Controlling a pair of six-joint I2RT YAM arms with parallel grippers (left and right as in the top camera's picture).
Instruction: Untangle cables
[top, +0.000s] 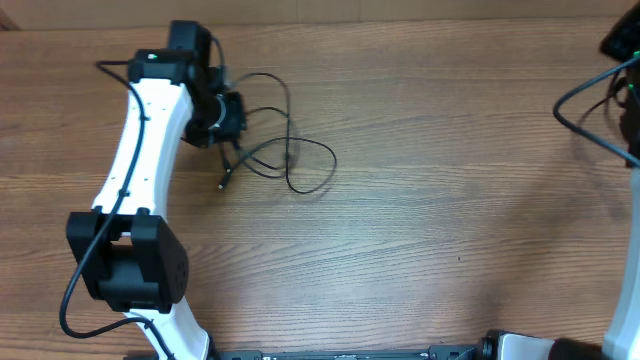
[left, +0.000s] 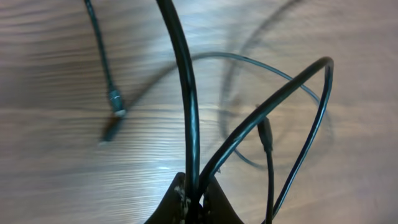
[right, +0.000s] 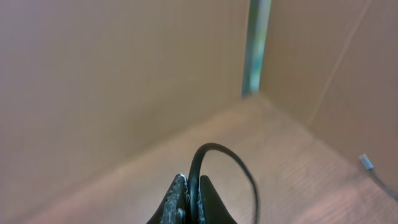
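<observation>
Thin black cables (top: 290, 150) hang in loose loops over the wooden table at the upper left, with a plug end (top: 222, 184) in the air. My left gripper (top: 228, 118) is at their left edge. In the left wrist view its jaws (left: 196, 198) are shut on two cable strands (left: 186, 93) that rise from them, with one plug (left: 116, 112) at the left and another (left: 265, 134) at the right. My right gripper (right: 193, 194) is shut on a single black cable (right: 224, 152) that arches over to the right. That cable (top: 575, 105) shows at the far right of the overhead view.
The wooden table (top: 430, 220) spans the overhead view. Tan cardboard-like walls (right: 112, 81) stand behind my right gripper. A small silvery plug end (right: 365, 162) lies at the right edge of the right wrist view. The left arm's base (top: 226, 355) stands at the lower left.
</observation>
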